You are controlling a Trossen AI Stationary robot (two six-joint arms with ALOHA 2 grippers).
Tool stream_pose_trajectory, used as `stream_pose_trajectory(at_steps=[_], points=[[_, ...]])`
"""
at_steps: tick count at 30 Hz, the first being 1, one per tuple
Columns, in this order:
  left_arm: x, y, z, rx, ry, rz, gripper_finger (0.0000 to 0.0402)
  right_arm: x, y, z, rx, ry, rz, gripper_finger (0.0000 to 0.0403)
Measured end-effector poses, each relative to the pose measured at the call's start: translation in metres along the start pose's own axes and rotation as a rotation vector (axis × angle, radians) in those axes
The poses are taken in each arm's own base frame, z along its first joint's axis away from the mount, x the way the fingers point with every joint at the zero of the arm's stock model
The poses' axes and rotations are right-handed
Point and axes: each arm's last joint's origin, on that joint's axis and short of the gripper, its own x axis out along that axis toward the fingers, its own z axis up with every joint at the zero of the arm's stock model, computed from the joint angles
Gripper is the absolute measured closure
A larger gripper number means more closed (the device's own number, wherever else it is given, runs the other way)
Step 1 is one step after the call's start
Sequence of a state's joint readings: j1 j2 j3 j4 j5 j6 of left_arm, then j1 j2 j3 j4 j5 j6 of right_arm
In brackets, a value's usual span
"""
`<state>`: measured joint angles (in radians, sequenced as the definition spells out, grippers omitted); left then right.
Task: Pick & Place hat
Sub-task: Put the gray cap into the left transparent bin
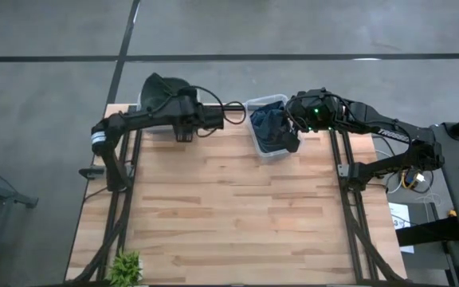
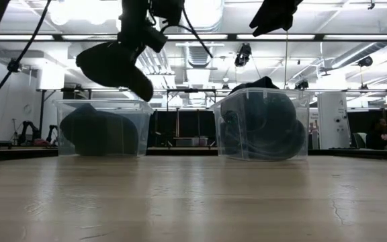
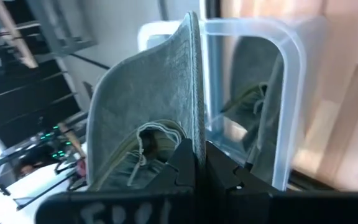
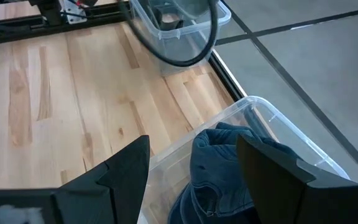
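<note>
Dark grey-green fabric hat (image 3: 151,118) hangs in the air above the left clear plastic bin (image 2: 103,128), pinched by its edge in the left gripper (image 3: 197,163), fingers closed tight on the cloth with no gap showing in the left wrist view. In the low view the hat (image 2: 116,67) sits clear of the bin rim, not touching it, and the bin already holds more dark fabric. From above, the hat (image 1: 163,86) is over the far left corner of the light wooden slatted table (image 1: 237,207). Looks like the place step: hat carried and positioned over the drop bin, release not yet done. Next move likely calls for lowering a bit and opening the fingers so the hat falls inside the walls, not over the rim. Right gripper (image 4: 191,165) hovers above the right clear plastic bin (image 4: 278,124), fingers partly open, holding nothing, with crumpled blue denim hats (image 4: 225,162) piled directly below it. Small green potted plant (image 1: 126,267) at the near left table corner, well apart.
</note>
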<state>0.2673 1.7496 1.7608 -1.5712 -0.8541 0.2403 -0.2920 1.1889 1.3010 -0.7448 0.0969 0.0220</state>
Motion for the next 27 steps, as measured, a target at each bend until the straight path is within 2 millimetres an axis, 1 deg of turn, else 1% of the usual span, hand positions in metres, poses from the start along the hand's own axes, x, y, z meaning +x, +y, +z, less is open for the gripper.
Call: stream_pose_trajectory(at_steps=[2,7,11,14,16,19,27], points=[[0.007,0.003,-0.002,0.019,0.014,-0.033,0.0397,0.000,0.000,0.000,0.000,0.001,0.000,0.0170],[0.024,0.006,-0.005,0.069,0.071,-0.051,0.0397,0.000,0.000,0.000,0.000,0.002,0.000,0.0170],[0.039,-0.001,-0.007,0.113,0.121,-0.088,0.0397,0.000,0.000,0.000,0.000,0.002,0.001,0.0170],[0.049,-0.011,-0.009,0.141,0.149,-0.139,0.0397,0.000,0.000,0.000,0.001,0.002,0.000,0.0170],[0.053,-0.016,-0.009,0.140,0.176,-0.115,0.0395,0.000,0.000,0.000,0.000,0.002,0.000,0.0170],[0.057,-0.020,-0.010,0.131,0.208,-0.059,0.0380,0.000,0.000,0.000,0.000,0.002,0.000,0.0170],[0.059,-0.022,-0.010,0.118,0.213,-0.044,0.0305,0.000,0.000,0.000,0.001,0.002,0.001,0.0170]])
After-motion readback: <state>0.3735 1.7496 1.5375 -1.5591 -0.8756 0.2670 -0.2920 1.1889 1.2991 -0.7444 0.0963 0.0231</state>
